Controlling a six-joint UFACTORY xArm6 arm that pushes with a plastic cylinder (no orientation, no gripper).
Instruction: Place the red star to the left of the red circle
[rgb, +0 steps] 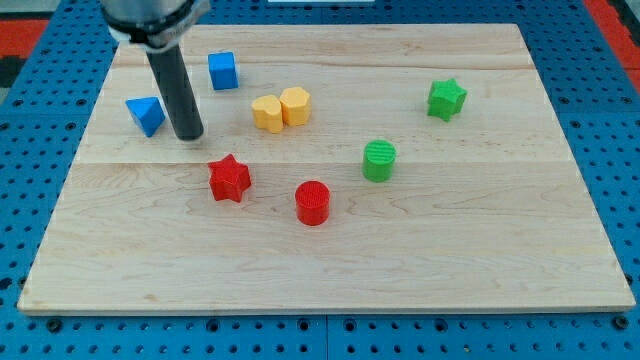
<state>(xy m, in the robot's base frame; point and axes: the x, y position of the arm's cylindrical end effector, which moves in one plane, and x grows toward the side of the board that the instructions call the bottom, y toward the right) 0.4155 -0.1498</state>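
Note:
The red star (229, 179) lies on the wooden board left of centre. The red circle (312, 202) stands to its right and slightly lower, with a gap between them. My tip (189, 136) rests on the board above and to the left of the red star, a short distance from it, and just right of the blue triangle (147, 115). The rod rises from the tip to the view's top.
A blue cube (222, 70) sits near the top left. Two yellow blocks (267, 113) (295, 105) touch each other at top centre. A green circle (379, 160) is right of centre and a green star (446, 99) at the upper right.

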